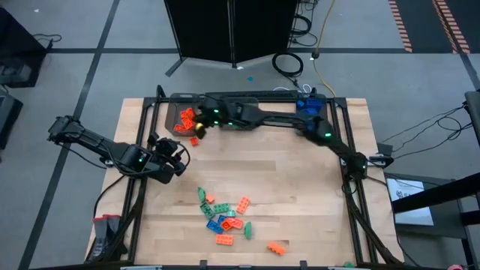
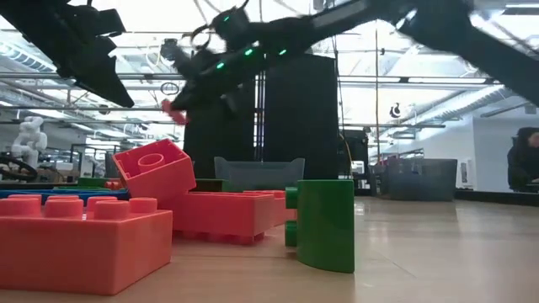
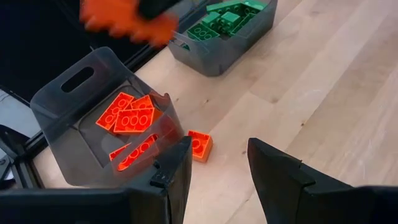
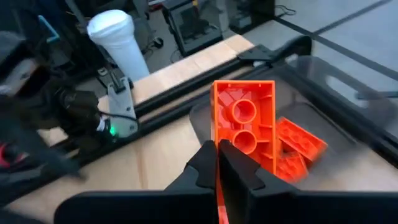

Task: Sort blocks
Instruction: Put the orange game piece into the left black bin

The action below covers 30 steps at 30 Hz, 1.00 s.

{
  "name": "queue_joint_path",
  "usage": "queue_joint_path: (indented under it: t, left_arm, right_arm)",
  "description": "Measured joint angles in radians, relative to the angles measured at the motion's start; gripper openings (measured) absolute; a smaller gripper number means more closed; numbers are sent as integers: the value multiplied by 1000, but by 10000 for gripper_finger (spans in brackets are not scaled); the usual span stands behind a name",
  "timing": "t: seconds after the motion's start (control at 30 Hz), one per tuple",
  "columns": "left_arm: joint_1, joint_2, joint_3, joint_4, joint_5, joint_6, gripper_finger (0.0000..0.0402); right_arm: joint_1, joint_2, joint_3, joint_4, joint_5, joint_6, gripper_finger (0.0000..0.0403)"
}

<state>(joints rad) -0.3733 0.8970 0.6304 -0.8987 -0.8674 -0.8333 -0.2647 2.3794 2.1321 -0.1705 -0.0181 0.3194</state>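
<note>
On the near part of the tabletop (image 1: pixel 300 202) lies a loose pile of orange, green and blue blocks (image 1: pixel 225 217). Beyond the pile, the left gripper (image 1: pixel 178 158) hangs spread and empty, short of the bin of orange bricks (image 3: pixel 93 118), with one orange brick (image 3: pixel 200 145) lying just beside that bin. Farther, above the bin, the right gripper (image 4: pixel 219 163) pinches an orange brick (image 4: pixel 244 124).
</note>
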Motion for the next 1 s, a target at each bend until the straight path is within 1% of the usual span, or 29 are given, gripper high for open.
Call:
queue_joint_path:
  t: [0.1, 0.13, 0.17, 0.2, 0.27, 0.3, 0.4, 0.5, 0.77, 0.87, 1.0]
  left_arm:
    - [0, 0, 0, 0, 4, 0, 160]
    - [0, 0, 0, 0, 5, 0, 160]
    - [0, -1, 0, -1, 6, 0, 160]
    - [0, 0, 0, 0, 7, 0, 160]
    - [0, 0, 0, -1, 16, 0, 160]
    - [0, 0, 0, 1, 22, 0, 160]
    - [0, 0, 0, -1, 26, 0, 160]
    - [0, 0, 0, 0, 25, 0, 160]
    - [0, 4, 0, -1, 18, 1, 160]
    - [0, 4, 0, -1, 17, 0, 160]
    - [0, 4, 0, -1, 18, 0, 160]
  right_arm:
    - [-8, 167, 228, -42, -40, 2, 0]
    - [-10, 186, 218, 15, -51, 18, 0]
    - [-14, 187, 163, 114, -67, 62, 0]
    - [-20, 188, 131, 147, -75, 120, 0]
    - [-27, 201, 114, 156, -66, 190, 0]
    - [-31, 201, 113, 131, -72, 193, 0]
    - [-38, 201, 113, 98, -84, 119, 1]
    - [-35, 201, 135, 105, -86, 64, 9]
    - [-40, 198, 152, 179, -86, 45, 34]
    - [-37, 198, 152, 193, -90, 27, 56]
    - [-35, 198, 152, 199, -97, 21, 105]
